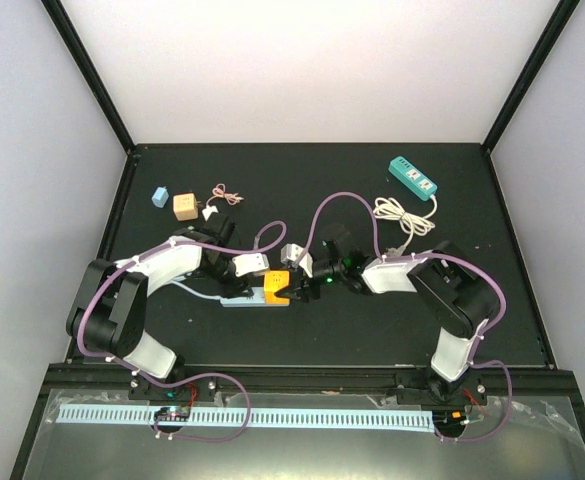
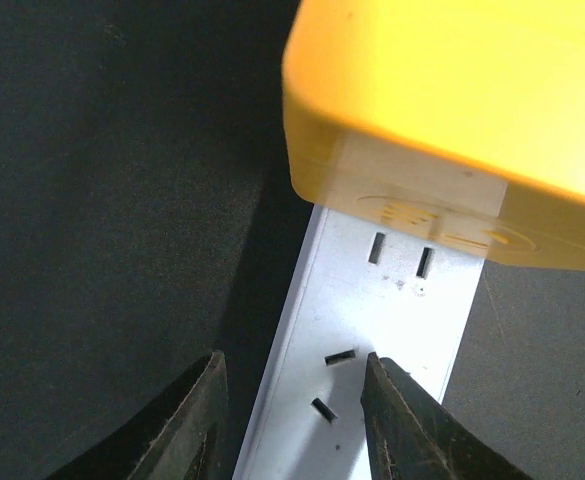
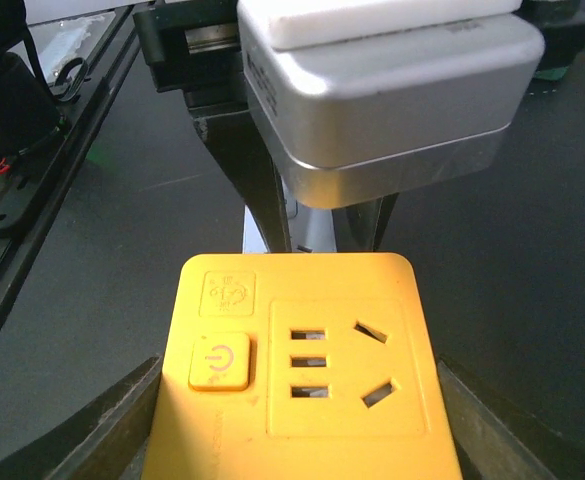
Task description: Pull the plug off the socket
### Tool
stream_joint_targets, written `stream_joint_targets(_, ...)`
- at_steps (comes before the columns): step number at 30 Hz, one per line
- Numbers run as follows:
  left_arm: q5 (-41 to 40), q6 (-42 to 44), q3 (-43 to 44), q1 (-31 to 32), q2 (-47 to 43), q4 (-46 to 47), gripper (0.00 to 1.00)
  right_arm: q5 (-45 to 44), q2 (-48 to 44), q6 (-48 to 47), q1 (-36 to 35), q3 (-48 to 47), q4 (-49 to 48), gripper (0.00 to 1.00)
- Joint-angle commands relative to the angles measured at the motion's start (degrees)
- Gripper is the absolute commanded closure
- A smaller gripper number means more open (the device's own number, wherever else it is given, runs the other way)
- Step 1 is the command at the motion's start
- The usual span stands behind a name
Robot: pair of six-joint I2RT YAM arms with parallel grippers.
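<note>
Closest to me, the two arm bases are bolted at the near edge of the black table (image 1: 372, 335). Just past them a white power strip (image 1: 234, 300) lies flat, left of the middle. The yellow plug block (image 1: 276, 285) sits on its right end, against the strip's face.

The left gripper (image 2: 292, 370) comes down over the strip with its fingers apart. One finger hangs just off the strip's edge and the other is over its face beside a pair of slots. I can't tell whether it presses.

The right gripper (image 3: 300, 375) reaches in from the right, a finger flat against each side of the yellow block, clamped on it.

Further back on the left lie a blue block (image 1: 159, 197), a tan block (image 1: 184, 206) and a pink cord (image 1: 227, 193). At the far right is a green power strip (image 1: 413, 177) with a coiled white cable (image 1: 402, 213).
</note>
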State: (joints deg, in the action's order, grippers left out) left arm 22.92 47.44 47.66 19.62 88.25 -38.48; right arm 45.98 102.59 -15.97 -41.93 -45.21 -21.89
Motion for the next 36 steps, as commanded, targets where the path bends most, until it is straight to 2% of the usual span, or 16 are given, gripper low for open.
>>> stream_joint_targets(1,-10.8,0.2,-2.5,0.3,3.8,1.5,0.60,5.5,-4.1,3.0,0.1,2.8,-4.5,0.99)
stream_joint_targets(7,-10.9,0.3,-2.2,0.3,4.2,1.1,0.60,2.0,-8.8,-11.9,-0.8,5.3,0.1,0.99)
stream_joint_targets(11,-11.0,0.2,-2.1,0.4,4.3,1.0,0.60,0.1,-11.5,-15.9,-1.8,6.3,1.5,0.99)
stream_joint_targets(14,-11.3,0.0,-2.0,0.6,4.4,1.0,0.60,0.4,-11.6,-12.3,-1.7,5.0,2.3,0.99)
stream_joint_targets(22,-13.1,-0.6,-1.7,1.9,4.9,0.7,0.60,8.5,-8.5,3.3,-0.1,1.9,1.9,0.99)
stream_joint_targets(26,-13.7,-1.6,-1.2,2.0,5.3,0.6,0.60,7.8,-10.6,0.1,0.2,2.3,4.6,0.99)
stream_joint_targets(29,-11.8,-3.2,0.4,1.5,5.2,-0.1,0.59,7.7,-12.3,-3.7,0.5,1.8,10.2,0.99)
stream_joint_targets(31,-7.2,-3.6,2.5,0.5,3.2,-1.4,0.55,8.5,-13.2,-3.8,1.4,2.1,11.8,0.99)
stream_joint_targets(36,2.3,-6.4,9.3,-0.9,-3.3,-4.0,0.34,10.8,-14.7,1.8,5.2,1.3,13.2,0.99)
